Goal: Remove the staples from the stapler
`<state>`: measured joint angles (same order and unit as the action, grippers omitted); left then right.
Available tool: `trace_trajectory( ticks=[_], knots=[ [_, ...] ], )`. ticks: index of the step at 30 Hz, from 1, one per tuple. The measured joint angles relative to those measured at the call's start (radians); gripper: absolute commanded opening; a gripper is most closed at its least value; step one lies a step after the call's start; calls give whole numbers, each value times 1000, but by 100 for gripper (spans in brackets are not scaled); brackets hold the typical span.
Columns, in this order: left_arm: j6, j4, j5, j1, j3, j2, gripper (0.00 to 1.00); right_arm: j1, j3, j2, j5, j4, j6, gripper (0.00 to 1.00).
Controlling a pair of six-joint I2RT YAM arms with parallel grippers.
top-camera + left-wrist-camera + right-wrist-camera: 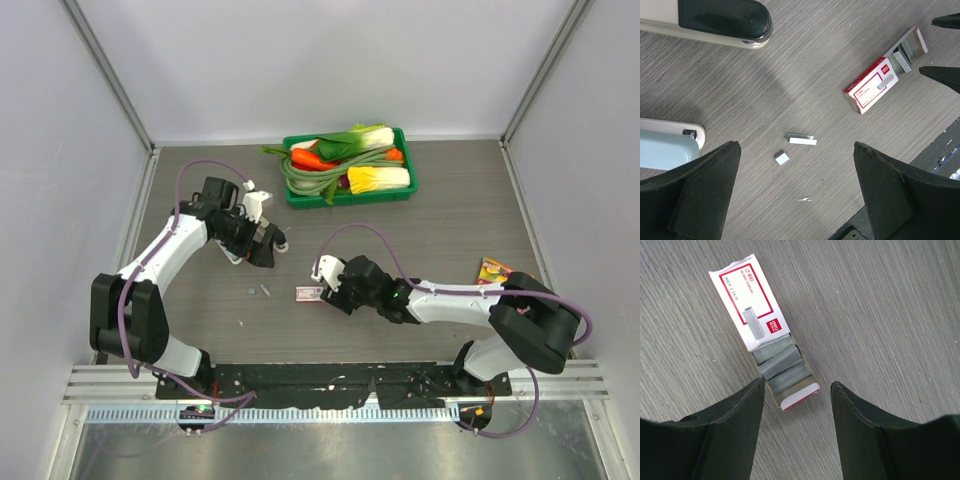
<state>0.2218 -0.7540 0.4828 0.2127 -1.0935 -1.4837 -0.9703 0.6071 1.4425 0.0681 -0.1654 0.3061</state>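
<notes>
Left gripper (268,243) (795,143): jaws wide, nothing between them. It hovers over the wood-grain table (440,230), camera looking down at the loose staples (801,139).

Loose staples: one short strip and a smaller piece (781,158) just beside it, flat on the table between the two left fingers in the left wrist view. In the top view they are two grey specks (258,290) left of the staple box (308,293). A thin sliver (804,200) lies a bit nearer the table edge.

Stapler (665,147): pale blue and white end at the left edge of the left wrist view, cut off by the frame and outside the left finger (705,195). A cream-and-black elongated part (715,20) sits at top left; can't tell whether it belongs to the stapler. In the top view this area is mostly hidden under the left arm.

Right gripper (328,292) (797,382): jaws moderately apart, gripping nothing. The tips straddle the slid-out end of the staple box (752,300), close to it with a gap showing on both sides. Box is white and red, and the drawer shows grey boxed strips (780,362). Same box appears in the left wrist view (872,90).

Far side: green tray (345,200) of toy vegetables. Colourful packet (492,270) near the right wall.
</notes>
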Motion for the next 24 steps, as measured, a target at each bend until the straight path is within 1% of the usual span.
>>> trace_trajectory(
  ticks=[8, 24],
  knots=[
    [0, 0, 0, 0, 0, 0, 100, 6, 6, 6, -26, 27, 18, 59],
    [0, 0, 0, 0, 0, 0, 100, 6, 18, 80, -27, -7, 38, 54]
  ],
)
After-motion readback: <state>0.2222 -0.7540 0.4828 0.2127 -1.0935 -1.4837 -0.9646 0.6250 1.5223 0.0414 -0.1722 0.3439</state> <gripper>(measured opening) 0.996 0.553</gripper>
